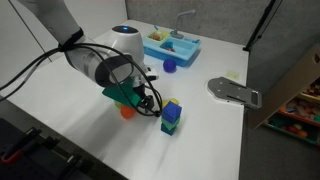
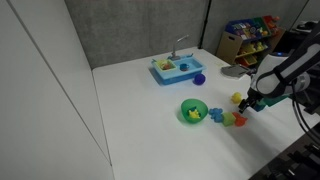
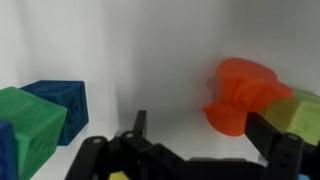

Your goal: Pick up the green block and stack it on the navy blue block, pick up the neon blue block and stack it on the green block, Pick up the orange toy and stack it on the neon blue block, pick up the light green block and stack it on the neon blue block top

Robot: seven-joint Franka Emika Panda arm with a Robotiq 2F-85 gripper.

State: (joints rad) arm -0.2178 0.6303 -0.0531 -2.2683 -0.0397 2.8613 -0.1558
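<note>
In the wrist view my gripper (image 3: pixel 205 135) is open and low over the white table. The orange toy (image 3: pixel 240 95) lies just beyond the fingertips, close to the right finger. The light green block (image 3: pixel 297 112) touches the toy's right side. At the left edge the green block (image 3: pixel 28 125) stands against the navy blue block (image 3: pixel 62 100), with a sliver of the neon blue block (image 3: pixel 5 150) at its lower left. In an exterior view these cubes form a tight stack with a blue block (image 1: pixel 175 103) on top, and my gripper (image 1: pixel 137 100) hangs over the orange toy (image 1: pixel 127 112).
A green bowl (image 2: pixel 193 110) with a yellow toy in it stands near the cubes. A light-blue toy (image 2: pixel 215 115) lies beside it. A blue toy sink (image 1: pixel 172 45) and a purple ball (image 1: pixel 169 66) are at the back. A grey flat object (image 1: pixel 232 92) lies near the table edge.
</note>
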